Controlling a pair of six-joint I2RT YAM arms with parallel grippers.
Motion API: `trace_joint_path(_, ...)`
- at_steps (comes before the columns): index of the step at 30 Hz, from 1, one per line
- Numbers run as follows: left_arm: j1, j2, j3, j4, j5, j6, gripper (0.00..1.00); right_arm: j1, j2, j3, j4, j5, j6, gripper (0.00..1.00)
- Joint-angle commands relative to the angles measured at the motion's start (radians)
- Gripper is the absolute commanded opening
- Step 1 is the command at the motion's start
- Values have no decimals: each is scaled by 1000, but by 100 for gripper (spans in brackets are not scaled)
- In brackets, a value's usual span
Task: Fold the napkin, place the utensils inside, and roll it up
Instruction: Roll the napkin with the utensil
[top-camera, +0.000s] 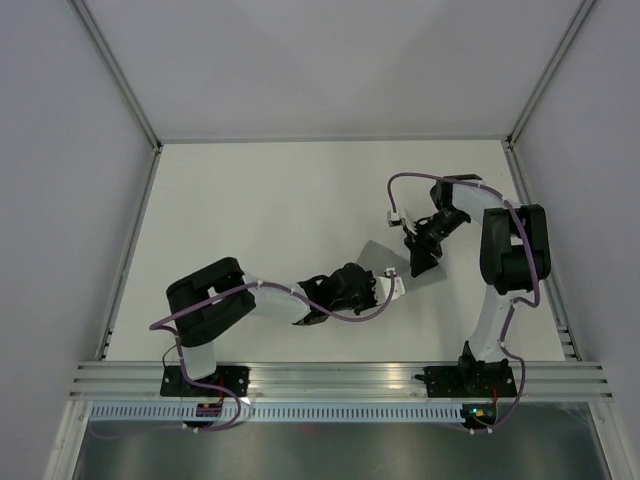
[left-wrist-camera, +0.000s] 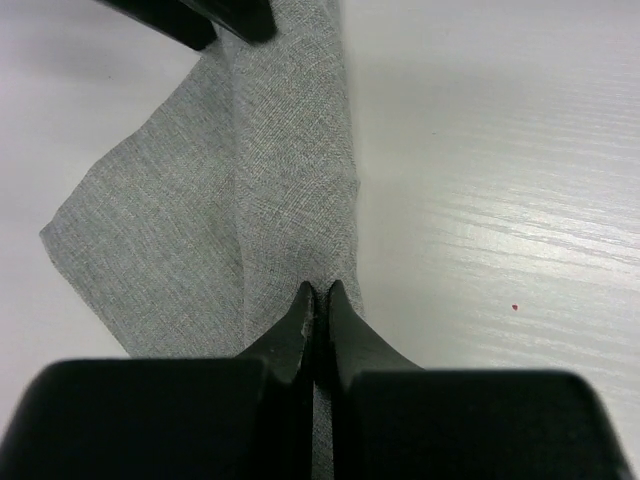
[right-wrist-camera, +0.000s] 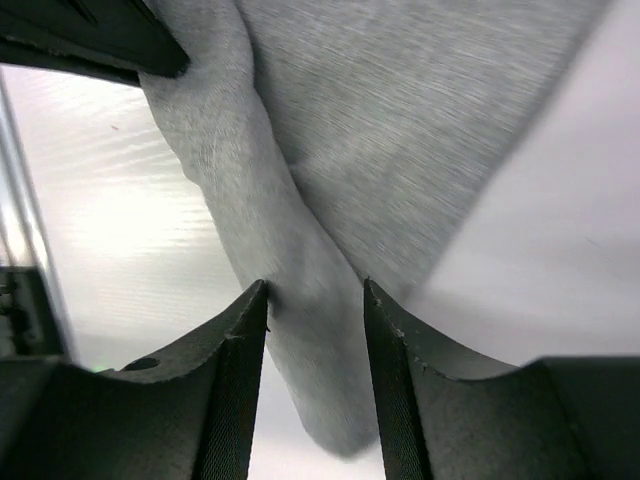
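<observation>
The grey napkin (top-camera: 378, 259) lies partly folded on the white table between my two arms. In the left wrist view the napkin (left-wrist-camera: 190, 220) spreads ahead with a lengthwise crease, and my left gripper (left-wrist-camera: 320, 291) is shut on its near edge. My left gripper (top-camera: 388, 286) comes at the cloth from the lower left. My right gripper (top-camera: 419, 264) is at the napkin's right end. In the right wrist view its jaws (right-wrist-camera: 315, 292) stand apart around a rolled fold of the napkin (right-wrist-camera: 300, 260). The utensils are out of view.
Metal frame rails (top-camera: 130, 230) run along the left and right sides of the table (top-camera: 300, 190), and a rail crosses the near edge. The right arm's purple cable (top-camera: 420, 180) loops above the cloth. The other gripper's dark fingers (left-wrist-camera: 200, 18) show at the top of the left wrist view.
</observation>
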Motion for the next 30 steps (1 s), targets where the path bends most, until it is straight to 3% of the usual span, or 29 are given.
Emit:
trace_joint_path(1,42,26,-7,-285,86,-83,2,-46,-177,-35,117,-50,-69,50)
trace_joint_path(7,138,52,51,-363,270,-136,2,-60,-479,-324,406,-67,-9,55)
trace_joint_path(14,228,130,166,-507,500,-170,2,-16,-622,-529,566,-41,6,58)
trace_joint_path(19,277,179,241,-592,627,-182,2,109,-818,-800,969,98,130,62)
trace_joint_path(22,305,213,275,-641,691,-189,2,199,-849,-845,1043,138,153,63)
trace_joint_path(30,358,297,360,-744,805,-193,2,247,-827,-856,1041,165,128,63)
